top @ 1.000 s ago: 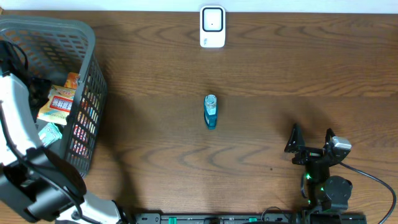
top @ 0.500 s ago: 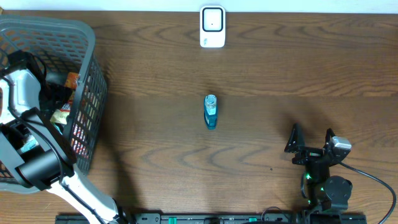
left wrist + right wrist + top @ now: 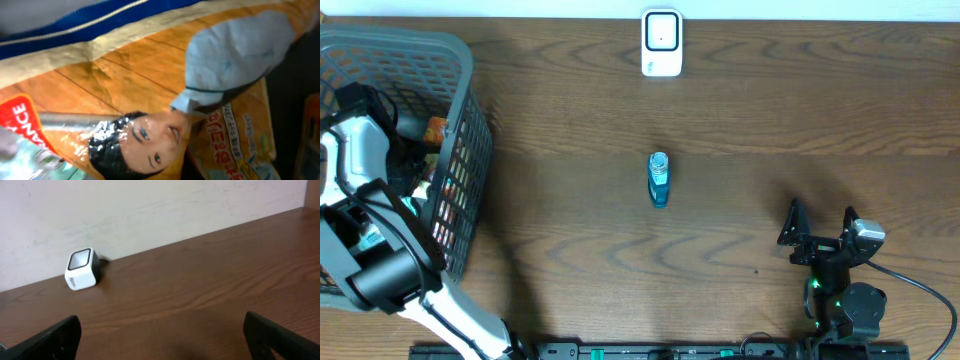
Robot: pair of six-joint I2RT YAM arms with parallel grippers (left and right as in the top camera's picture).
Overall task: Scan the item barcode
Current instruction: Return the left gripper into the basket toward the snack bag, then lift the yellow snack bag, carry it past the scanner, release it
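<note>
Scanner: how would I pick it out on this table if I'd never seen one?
On the brown wooden table, follow the far edge by the wall to its middle. The scanner stands there alone, straight beyond the small blue bottle at the table's centre. Unlike the bottle and the grey basket on the left, it is a small white box with a dark-framed window.
</note>
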